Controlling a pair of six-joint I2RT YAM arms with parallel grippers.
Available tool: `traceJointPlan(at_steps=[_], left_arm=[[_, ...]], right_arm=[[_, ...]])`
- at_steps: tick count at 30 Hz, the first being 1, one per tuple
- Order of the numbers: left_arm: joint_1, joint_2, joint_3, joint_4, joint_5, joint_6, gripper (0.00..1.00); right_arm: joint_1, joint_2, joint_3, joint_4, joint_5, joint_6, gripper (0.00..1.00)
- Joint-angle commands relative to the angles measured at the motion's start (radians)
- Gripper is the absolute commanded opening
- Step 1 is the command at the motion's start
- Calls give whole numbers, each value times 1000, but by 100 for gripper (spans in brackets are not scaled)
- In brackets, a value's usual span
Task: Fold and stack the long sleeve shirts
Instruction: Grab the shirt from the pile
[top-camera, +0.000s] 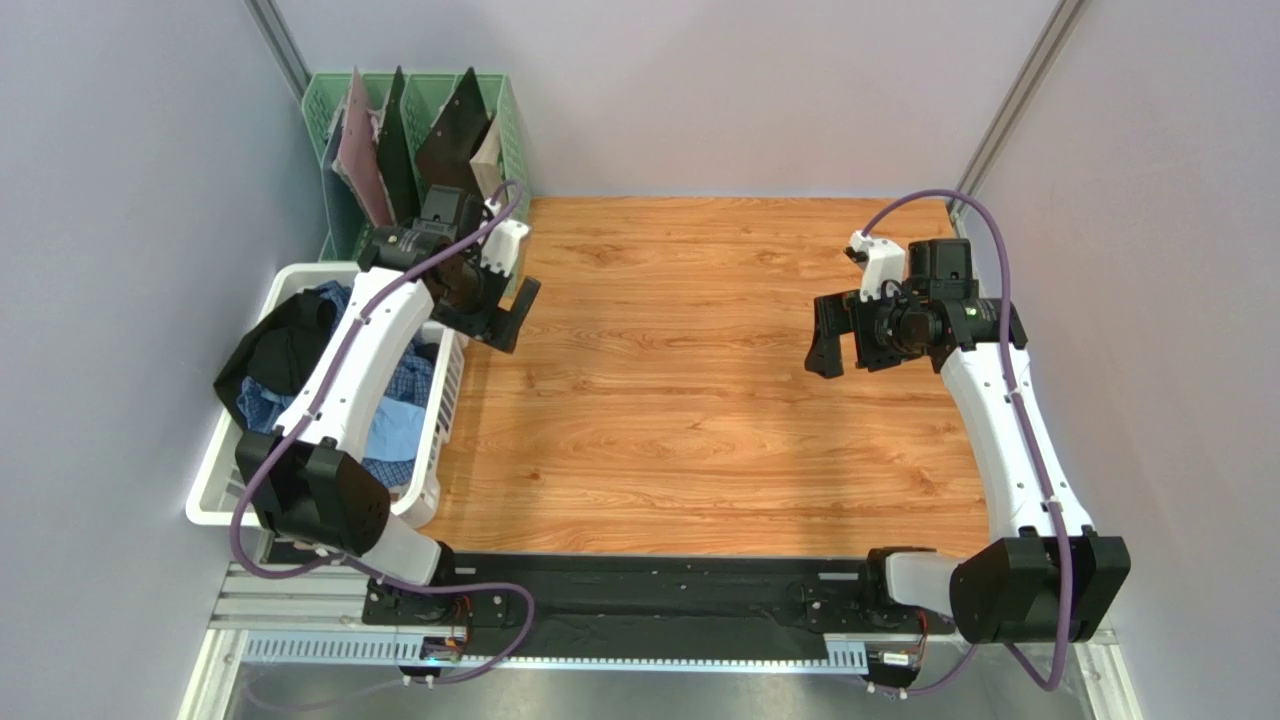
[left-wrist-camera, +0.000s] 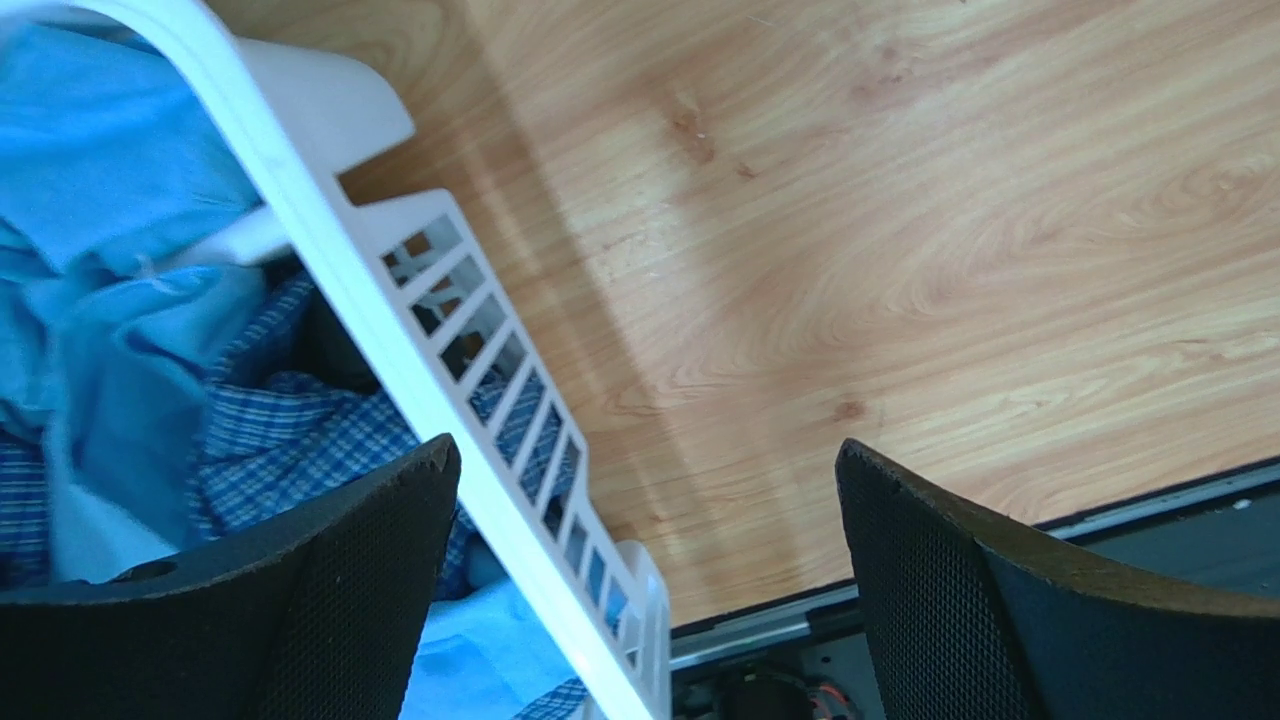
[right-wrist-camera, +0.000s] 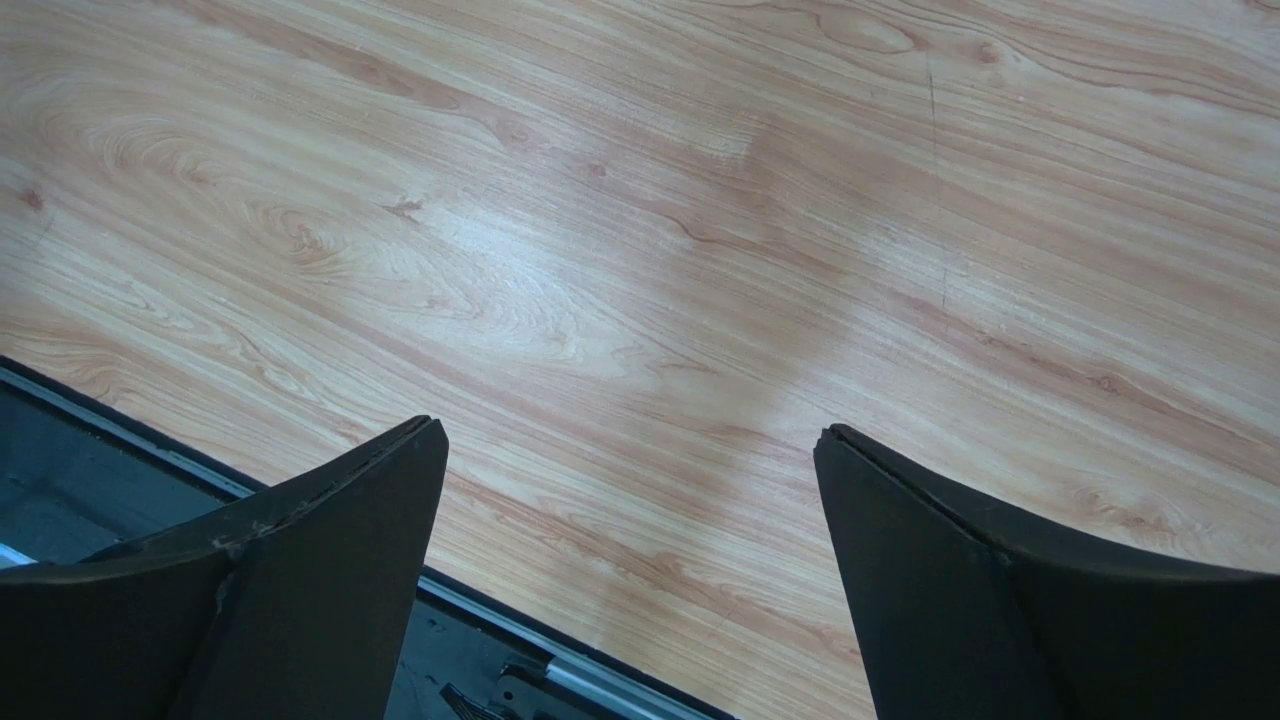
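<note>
While shirts (top-camera: 394, 425) sit bunched in basket (top-camera: 446, 393) left of table (top-camera: 706, 390), your left jaws hang apart over rim, likely staged to grab one; right jaws apart over table, likely waiting to spread.

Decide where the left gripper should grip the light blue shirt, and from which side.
Probably a raised fold of the light blue shirt, from above: it lies crumpled in the basket, whose walls block the sides.
</note>
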Motion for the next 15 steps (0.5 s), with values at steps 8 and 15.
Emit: traceJointPlan(at_steps=[8, 15], left_arm=[[57, 179, 522, -177, -135, 147, 98], [225, 108, 389, -237, -109, 415, 83]], right_arm=[[-2, 15, 42, -24, -45, 8, 100], [-2, 35, 44, -29, -51, 8, 100]])
